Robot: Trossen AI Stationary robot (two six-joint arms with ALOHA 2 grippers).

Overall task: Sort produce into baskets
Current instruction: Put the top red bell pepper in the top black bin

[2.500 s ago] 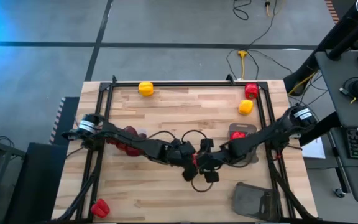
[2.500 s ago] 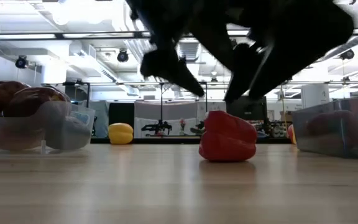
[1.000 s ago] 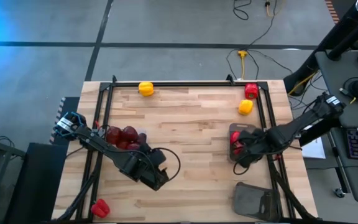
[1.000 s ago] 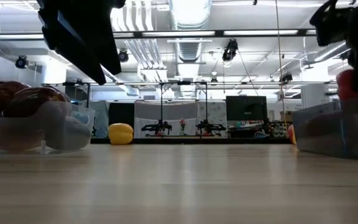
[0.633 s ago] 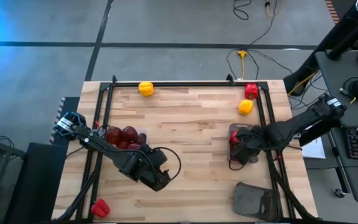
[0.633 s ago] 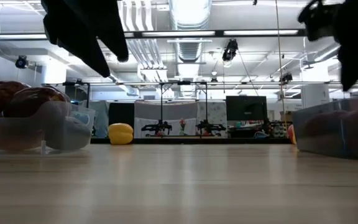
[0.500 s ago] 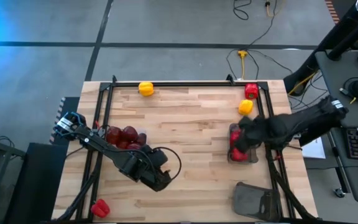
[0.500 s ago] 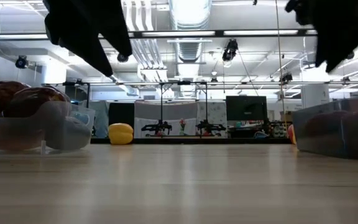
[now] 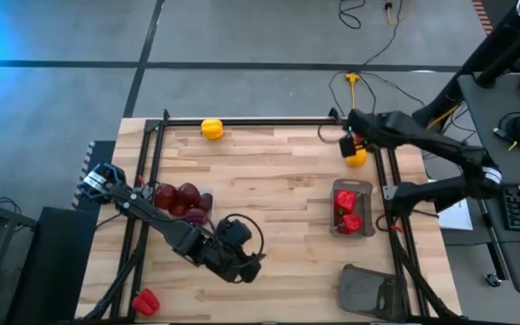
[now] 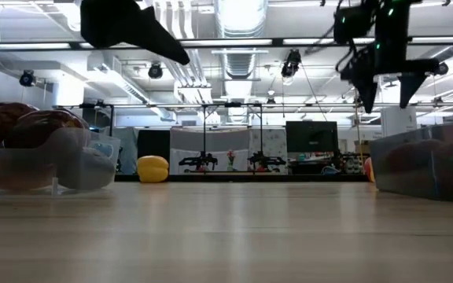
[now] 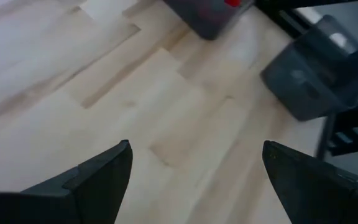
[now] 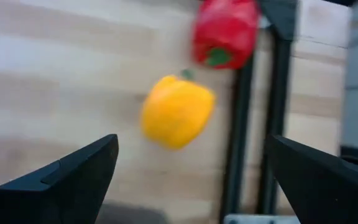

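Produce: glossy yellow pepper [image 12: 176, 111] beneath wide-open right gripper [image 9: 350, 144], near red pepper [image 12: 225, 32]. Left gripper [image 11: 191, 180] open, moving.

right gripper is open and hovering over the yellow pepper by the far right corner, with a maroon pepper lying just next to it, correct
Not quite. The pepper beside the yellow pepper is bright red, not maroon; the right wrist view shows it clearly. The rest holds: the right gripper is open and hovers over the yellow pepper near the table's far right corner.
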